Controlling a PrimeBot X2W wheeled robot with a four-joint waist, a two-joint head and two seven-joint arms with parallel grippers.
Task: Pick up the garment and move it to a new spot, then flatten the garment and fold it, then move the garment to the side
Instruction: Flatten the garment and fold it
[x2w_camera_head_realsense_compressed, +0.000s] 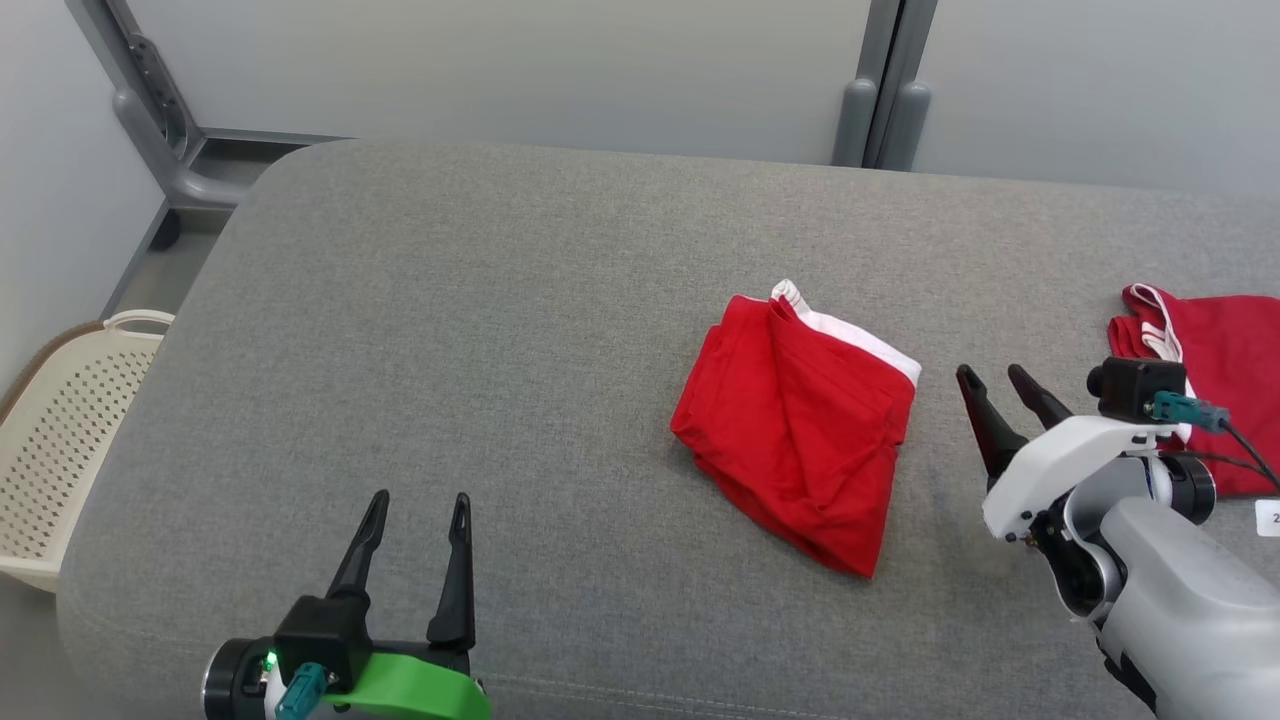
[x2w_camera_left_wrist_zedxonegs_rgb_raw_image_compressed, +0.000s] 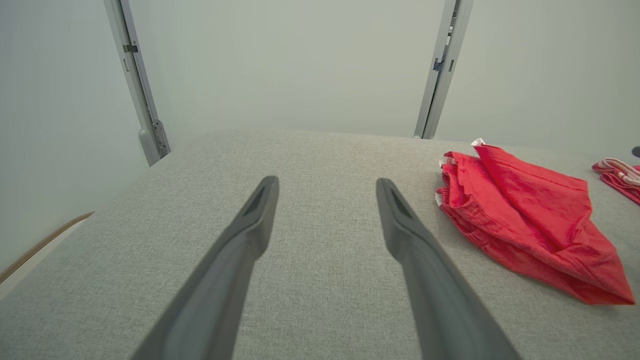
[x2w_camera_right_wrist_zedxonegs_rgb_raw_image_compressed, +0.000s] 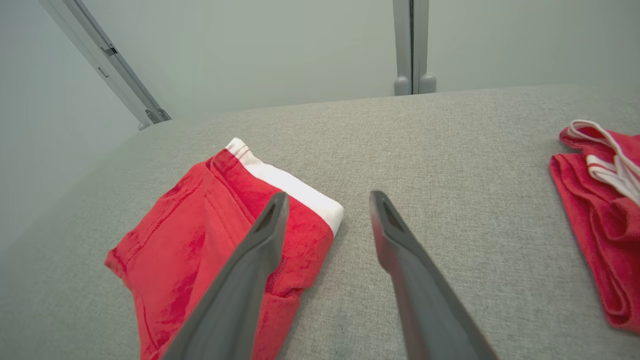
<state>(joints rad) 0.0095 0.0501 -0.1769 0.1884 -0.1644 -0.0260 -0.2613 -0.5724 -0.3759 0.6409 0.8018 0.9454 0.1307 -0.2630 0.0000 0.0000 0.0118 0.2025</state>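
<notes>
Grey padded surface (x2w_camera_head_realsense_compressed: 500, 350) is filling most of the head view, with pale walls and grey posts (x2w_camera_head_realsense_compressed: 880, 110) standing behind at 12 o'clock. Beige perforated basket (x2w_camera_head_realsense_compressed: 70, 440) is sitting off the edge at 9 o'clock.

Red garment (x2w_camera_head_realsense_compressed: 800, 430) is lying folded, white band up, roughly at 3 o'clock from surface centre. A second red garment (x2w_camera_head_realsense_compressed: 1235, 370) is lying further out at 3.

Right gripper (x2w_camera_head_realsense_compressed: 990, 372) is hovering just at the folded garment's 3 o'clock, fingers spread and gripping nothing. The wrist view overlaps one finger with the cloth, but it's clear of it. Left gripper (x2w_camera_head_realsense_compressed: 420, 497) is sitting at 7 o'clock, spread wide and empty.
</notes>
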